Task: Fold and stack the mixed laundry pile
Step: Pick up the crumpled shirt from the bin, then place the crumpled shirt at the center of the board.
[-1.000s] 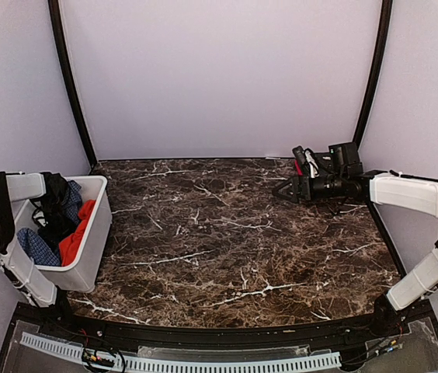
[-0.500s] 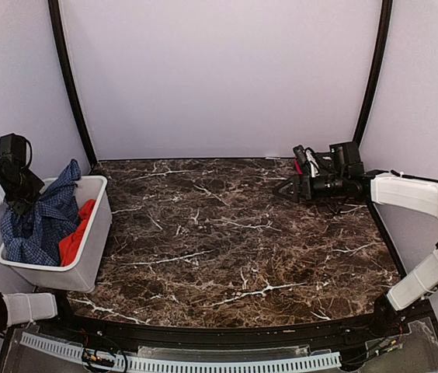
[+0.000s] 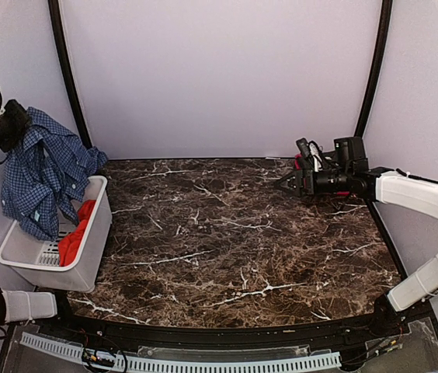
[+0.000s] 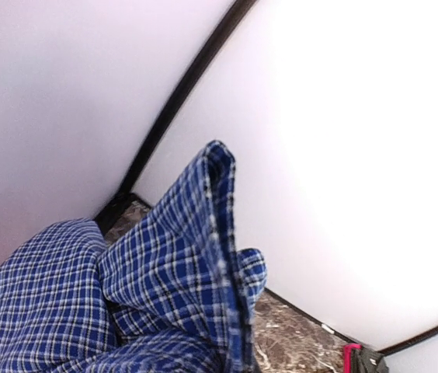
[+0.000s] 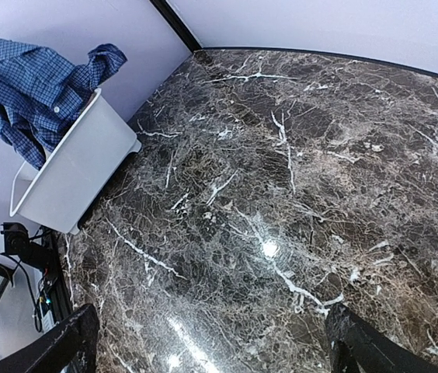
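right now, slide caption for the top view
blue-and-white checked shirt hanging over white slotted plastic basket, bright orange-red shirt inside

You have the white basket at the left, standing on the dark, white-veined surface. The blue-and-white checked shirt hangs above the basket's far end, with its lower folds dropping behind the rim; you cannot tell whether they touch it. To the right of the basket, a small glare spot shines on the surface. Your right end effector shows as two dark fingertips, one below the basket and the other well to its right, the jaws spread wide with nothing between them.
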You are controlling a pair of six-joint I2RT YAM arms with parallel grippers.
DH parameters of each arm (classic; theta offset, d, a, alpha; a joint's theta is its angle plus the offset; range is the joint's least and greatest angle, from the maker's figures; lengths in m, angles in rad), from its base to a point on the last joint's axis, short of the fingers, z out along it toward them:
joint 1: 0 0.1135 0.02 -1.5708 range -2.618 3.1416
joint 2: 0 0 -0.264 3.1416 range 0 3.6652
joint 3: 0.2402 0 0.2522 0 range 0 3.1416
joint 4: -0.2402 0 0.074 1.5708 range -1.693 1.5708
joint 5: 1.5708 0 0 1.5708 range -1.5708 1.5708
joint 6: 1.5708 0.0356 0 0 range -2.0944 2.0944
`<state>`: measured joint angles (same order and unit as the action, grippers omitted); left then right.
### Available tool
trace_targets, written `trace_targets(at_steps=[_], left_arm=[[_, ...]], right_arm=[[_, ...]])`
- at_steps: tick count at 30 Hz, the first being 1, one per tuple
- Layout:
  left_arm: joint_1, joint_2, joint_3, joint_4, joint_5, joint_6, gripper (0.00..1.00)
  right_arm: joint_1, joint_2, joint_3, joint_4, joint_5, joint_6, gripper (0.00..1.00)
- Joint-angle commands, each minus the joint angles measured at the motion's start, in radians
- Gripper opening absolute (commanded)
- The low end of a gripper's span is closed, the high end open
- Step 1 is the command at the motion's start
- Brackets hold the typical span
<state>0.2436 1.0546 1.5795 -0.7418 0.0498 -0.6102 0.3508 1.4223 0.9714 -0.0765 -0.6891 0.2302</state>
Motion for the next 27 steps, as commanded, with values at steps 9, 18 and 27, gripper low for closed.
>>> trace_targets(at_steps=[9, 18, 27], left_arm=[[-0.298, 0.333, 0.449, 0.409, 0.298, -0.075, 0.0], [-0.645, 0.709, 0.808, 0.419, 0.341, -0.018, 0.0], [-0.994, 0.891, 0.764, 0.071, 0.185, 0.391, 0.43]], right_arm=[[-0.006, -0.078, 0.026, -0.021, 0.014, 0.009, 0.98], [-0.025, -0.174, 0.008, -0.062, 0.084, 0.004, 0.99], [-0.111, -0.285, -0.023, -0.138, 0.116, 0.001, 0.98]])
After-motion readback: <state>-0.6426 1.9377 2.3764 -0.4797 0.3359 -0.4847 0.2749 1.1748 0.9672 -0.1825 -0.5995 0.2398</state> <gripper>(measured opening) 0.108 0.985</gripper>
